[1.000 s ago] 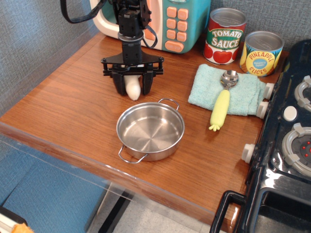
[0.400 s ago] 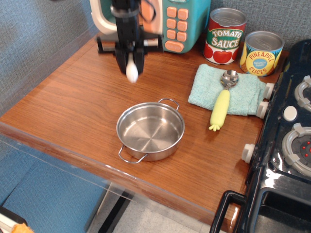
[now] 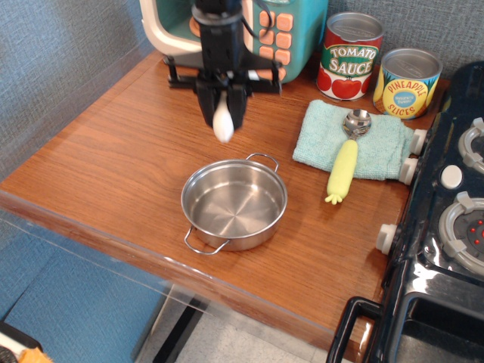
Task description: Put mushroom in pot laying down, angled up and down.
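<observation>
The shiny steel pot (image 3: 234,203) with two wire loop handles sits empty near the front of the wooden counter. My gripper (image 3: 222,113) hangs in the air behind and a little left of the pot. It is shut on the mushroom (image 3: 222,122), whose white stem points down below the fingers; the cap is hidden between the fingers. The mushroom is well above the counter and clear of the pot's rim.
A toy microwave (image 3: 280,34) stands at the back. A tomato sauce can (image 3: 349,57) and a pineapple can (image 3: 407,82) stand at the back right. A yellow-handled spoon (image 3: 345,160) lies on a teal cloth (image 3: 378,144). A toy stove (image 3: 446,227) is on the right.
The gripper lifted the mushroom off the counter, rose, then moved right and slightly forward toward the pot. The pot, spoon and cans have not moved.
</observation>
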Robot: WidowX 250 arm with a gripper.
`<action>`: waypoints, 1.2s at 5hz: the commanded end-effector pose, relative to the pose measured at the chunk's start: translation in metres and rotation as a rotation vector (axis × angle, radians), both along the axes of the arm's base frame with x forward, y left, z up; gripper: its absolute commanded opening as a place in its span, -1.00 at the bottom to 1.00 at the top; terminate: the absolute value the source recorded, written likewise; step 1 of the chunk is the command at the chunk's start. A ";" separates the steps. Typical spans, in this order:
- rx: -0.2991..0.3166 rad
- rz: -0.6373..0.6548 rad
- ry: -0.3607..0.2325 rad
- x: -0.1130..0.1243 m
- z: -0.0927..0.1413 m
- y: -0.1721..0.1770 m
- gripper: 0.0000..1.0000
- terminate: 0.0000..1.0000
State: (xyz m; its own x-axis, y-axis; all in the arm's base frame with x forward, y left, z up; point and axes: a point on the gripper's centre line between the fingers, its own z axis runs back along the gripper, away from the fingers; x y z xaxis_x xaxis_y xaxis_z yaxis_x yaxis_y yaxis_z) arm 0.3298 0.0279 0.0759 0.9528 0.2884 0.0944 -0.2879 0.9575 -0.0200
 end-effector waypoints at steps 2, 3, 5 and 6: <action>0.040 -0.130 0.018 -0.029 -0.004 -0.031 -1.00 -1.00; 0.031 -0.126 0.016 -0.034 -0.005 -0.032 1.00 -1.00; 0.031 -0.146 0.020 -0.037 0.003 -0.035 1.00 -1.00; 0.027 -0.132 0.033 -0.034 0.009 -0.033 1.00 -1.00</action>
